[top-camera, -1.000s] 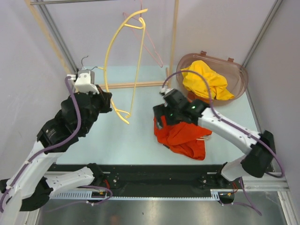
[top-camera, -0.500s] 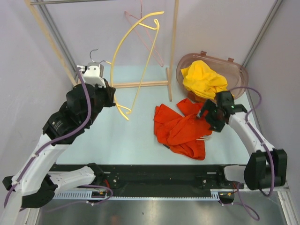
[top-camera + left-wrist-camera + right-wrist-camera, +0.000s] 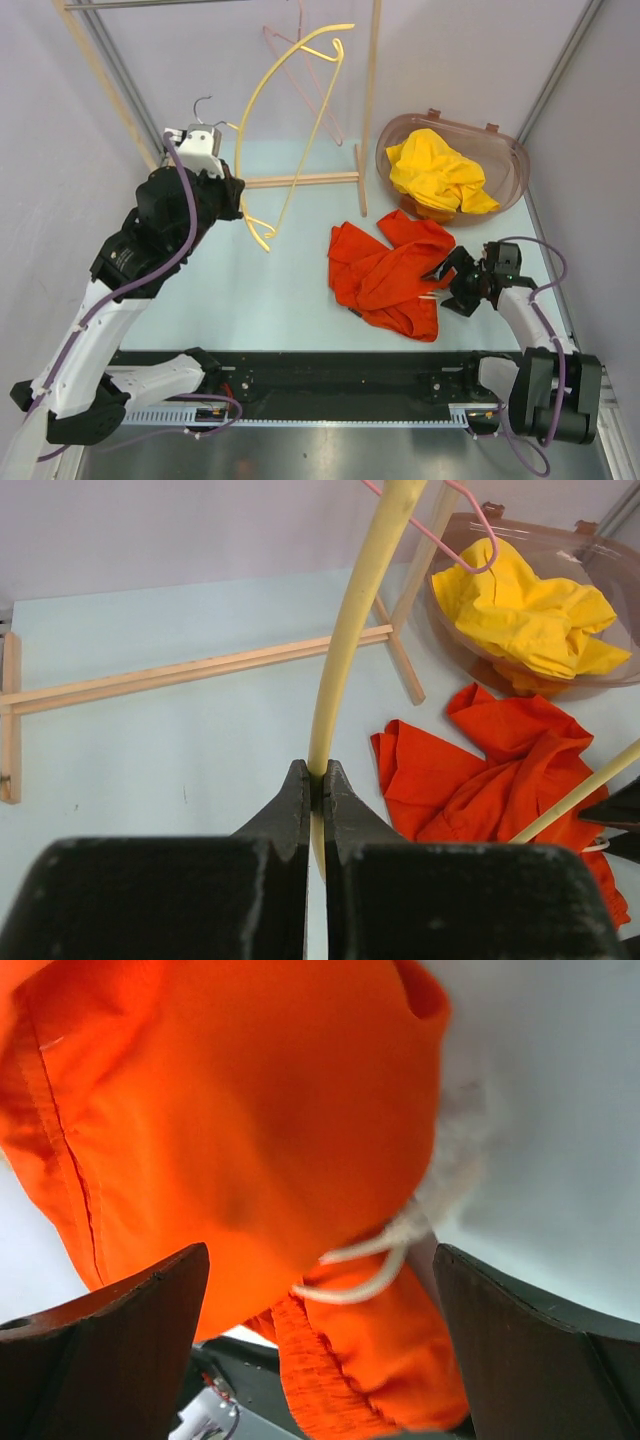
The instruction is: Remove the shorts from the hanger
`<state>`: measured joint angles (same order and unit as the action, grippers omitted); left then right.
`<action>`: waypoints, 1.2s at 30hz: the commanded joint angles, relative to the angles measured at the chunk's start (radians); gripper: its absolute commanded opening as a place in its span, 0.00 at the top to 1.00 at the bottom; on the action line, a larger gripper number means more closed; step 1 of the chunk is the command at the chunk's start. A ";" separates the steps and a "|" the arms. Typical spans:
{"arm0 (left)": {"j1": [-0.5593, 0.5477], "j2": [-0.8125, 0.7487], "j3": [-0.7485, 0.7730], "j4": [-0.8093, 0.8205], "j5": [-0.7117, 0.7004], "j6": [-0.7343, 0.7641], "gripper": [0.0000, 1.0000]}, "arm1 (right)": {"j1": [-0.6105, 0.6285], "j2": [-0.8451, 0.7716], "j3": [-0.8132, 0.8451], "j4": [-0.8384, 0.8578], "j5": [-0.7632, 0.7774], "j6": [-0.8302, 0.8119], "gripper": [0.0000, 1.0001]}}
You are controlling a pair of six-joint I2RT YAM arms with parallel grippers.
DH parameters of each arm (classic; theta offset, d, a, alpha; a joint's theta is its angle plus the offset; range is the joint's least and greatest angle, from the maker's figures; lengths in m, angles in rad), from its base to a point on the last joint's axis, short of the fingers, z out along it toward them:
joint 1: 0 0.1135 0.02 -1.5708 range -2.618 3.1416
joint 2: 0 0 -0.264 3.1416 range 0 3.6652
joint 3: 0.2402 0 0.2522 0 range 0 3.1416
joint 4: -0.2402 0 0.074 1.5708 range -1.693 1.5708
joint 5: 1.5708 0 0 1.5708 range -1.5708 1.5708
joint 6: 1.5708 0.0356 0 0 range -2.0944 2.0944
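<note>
Orange shorts (image 3: pixel 385 275) lie free; right pincer (image 3: pixel 449 287) is at their edge, open.

Pale table (image 3: pixel 270 300): orange-red shorts (image 3: pixel 385 275) lie crumpled just near-left of the basket (image 3: pixel 519 170) (brown, translucent); wooden rack foot (image 3: pixel 300 180) left of the basket.

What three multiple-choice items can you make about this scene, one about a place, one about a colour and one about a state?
1. Where do the yellow shorts lie? A. in the brown basket B. on a chair C. in a drawer
2. What colour is the garment on the table? A. blue B. orange-red C. green
3. In what state is the left pincer? A. wide open B. shut on the yellow hanger C. shut on a towel
Answers: 1 A, they fill the basket; 2 B, it lies crumpled and orange-red; 3 B, the wrist view shows it clamped on the rod.
</note>
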<state>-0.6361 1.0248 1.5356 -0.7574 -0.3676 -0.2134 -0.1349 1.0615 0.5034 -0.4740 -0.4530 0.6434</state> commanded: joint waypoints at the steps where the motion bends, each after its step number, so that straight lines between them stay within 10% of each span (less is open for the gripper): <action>1: 0.006 -0.012 0.035 0.072 0.041 0.014 1.00 | 0.052 0.077 -0.032 0.280 -0.104 0.041 0.00; 10: 0.015 -0.035 0.015 0.064 0.013 0.008 1.00 | 0.277 0.316 -0.019 0.524 -0.095 0.120 0.15; 19: 0.024 -0.060 -0.015 0.067 0.007 -0.056 1.00 | 0.520 0.299 0.242 0.436 -0.047 0.112 1.00; 36: 0.024 -0.005 0.054 0.067 0.019 -0.067 1.00 | 0.247 0.229 0.921 0.098 -0.033 0.004 1.00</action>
<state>-0.6193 1.0237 1.5402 -0.7494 -0.3573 -0.2867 0.1562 1.3048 1.2610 -0.3317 -0.4969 0.6964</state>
